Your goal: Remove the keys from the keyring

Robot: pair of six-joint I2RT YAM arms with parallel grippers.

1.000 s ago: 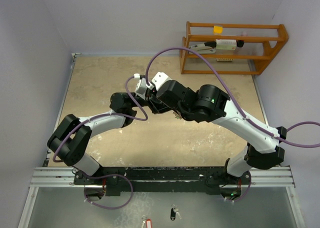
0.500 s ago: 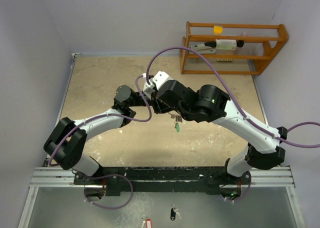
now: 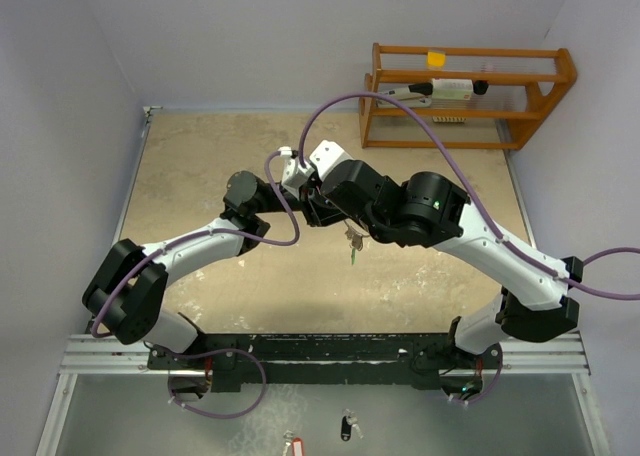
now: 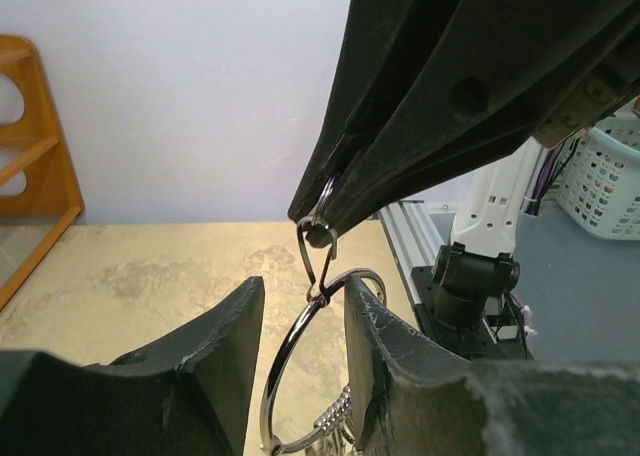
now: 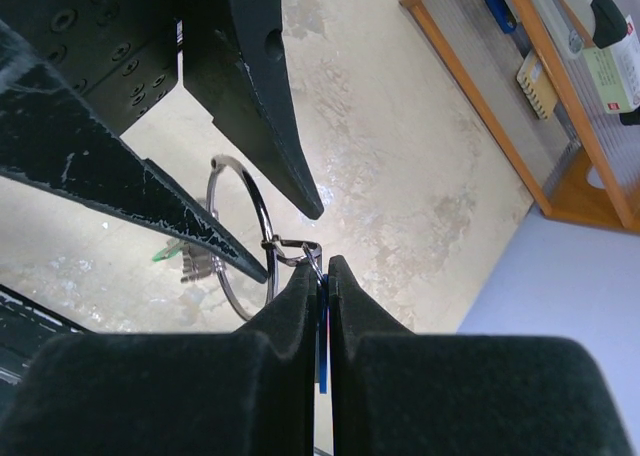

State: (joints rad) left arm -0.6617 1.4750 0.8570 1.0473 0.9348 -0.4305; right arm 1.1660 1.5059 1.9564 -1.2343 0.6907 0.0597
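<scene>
The keyring is a large silver ring [image 4: 283,366] with a small wire clip [image 4: 318,261] on it. My right gripper [image 5: 324,268] is shut on the blue key [image 5: 322,348], which shows as a blue sliver between the pads and joins the clip. My left gripper [image 4: 303,294] is open. The ring's near side runs between its fingers [image 4: 385,336] and its far side passes behind one of them. The green key [image 5: 164,255] and small silver pieces [image 5: 200,267] hang from the ring. In the top view they dangle [image 3: 353,248] below the two grippers, above the table.
A wooden rack [image 3: 470,96] stands at the back right of the tan table [image 3: 200,166]. A black-tagged key [image 3: 347,426] and a red-tagged key [image 3: 291,444] lie on the grey surface in front of the arm bases. A white basket [image 4: 605,176] sits beyond the table.
The ring's keys, hidden a second ago, now hang in view below the grippers. The left arm has stretched out and the right wrist has shifted slightly right.
</scene>
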